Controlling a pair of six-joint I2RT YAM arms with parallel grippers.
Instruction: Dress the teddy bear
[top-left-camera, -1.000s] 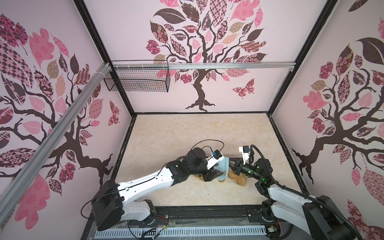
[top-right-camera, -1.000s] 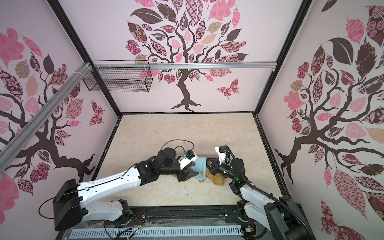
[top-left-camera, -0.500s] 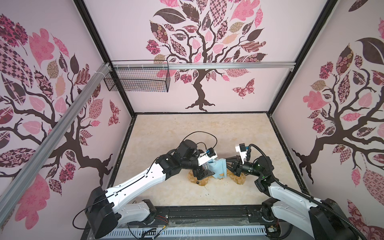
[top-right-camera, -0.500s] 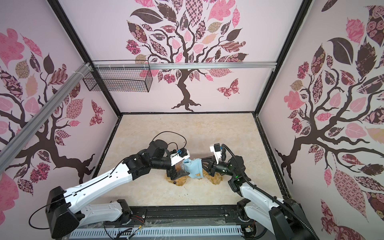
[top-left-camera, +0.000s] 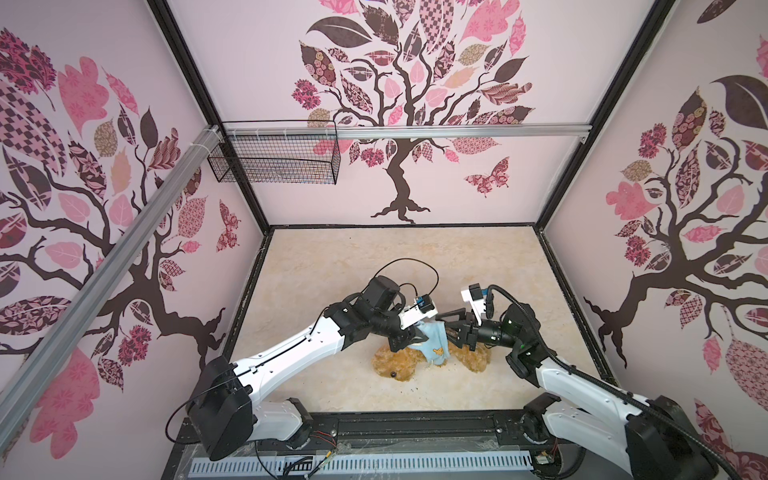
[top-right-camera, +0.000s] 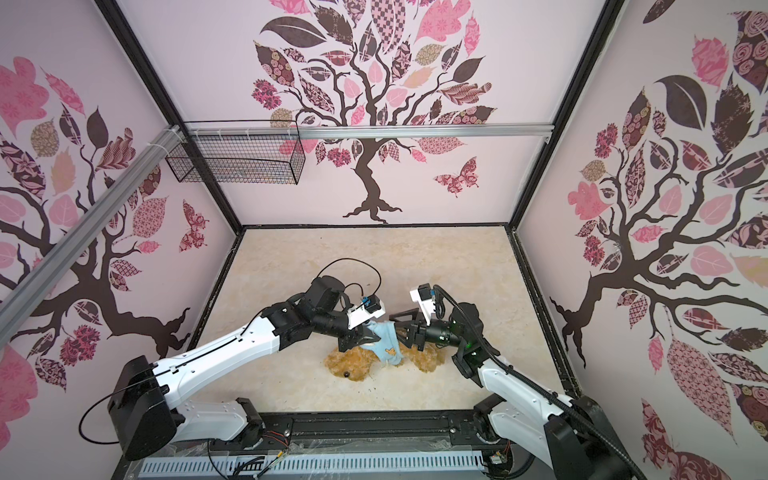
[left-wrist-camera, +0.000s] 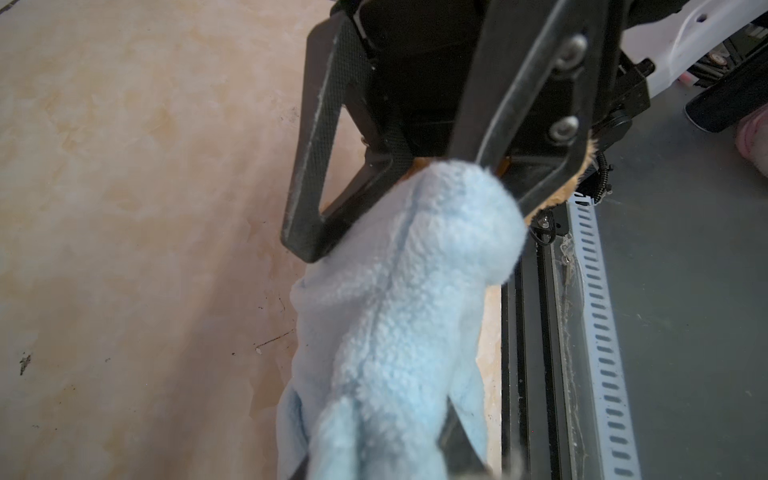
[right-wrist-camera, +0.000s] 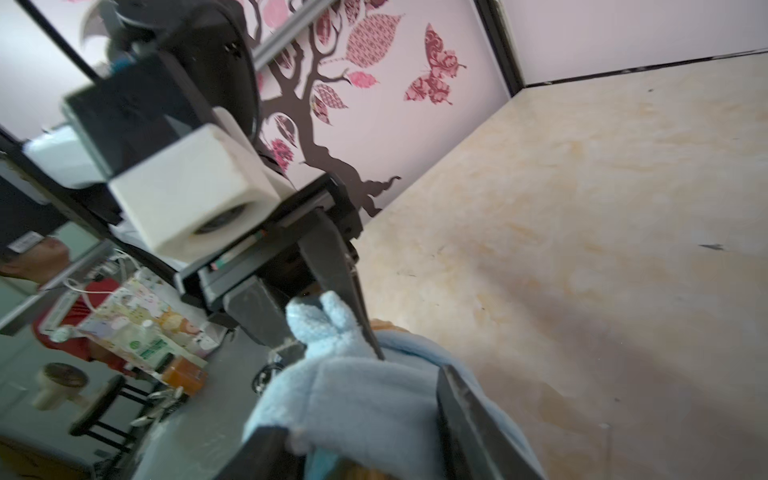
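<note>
The golden-brown teddy bear (top-left-camera: 395, 365) (top-right-camera: 349, 365) lies on the table near the front, with its head to the left and its legs to the right. A light blue hoodie (top-left-camera: 434, 345) (top-right-camera: 386, 345) covers its middle and hides the torso. My left gripper (top-left-camera: 411, 338) (left-wrist-camera: 382, 457) is closing on a fold of the hoodie (left-wrist-camera: 395, 311) at its left edge. My right gripper (top-left-camera: 453, 332) (right-wrist-camera: 365, 436) faces it from the right. Its jaws stand apart around the hoodie (right-wrist-camera: 353, 395), with brown fur showing underneath.
The beige table (top-left-camera: 374, 266) stretches away behind the bear. A black wire basket (top-left-camera: 274, 158) hangs on the back rail at the upper left. A black rail (top-left-camera: 415, 424) runs along the table's front edge, and patterned walls close in three sides.
Both grippers and the bear have shifted left. The left gripper has been closing on the hoodie. The right gripper's jaws have spread apart.
</note>
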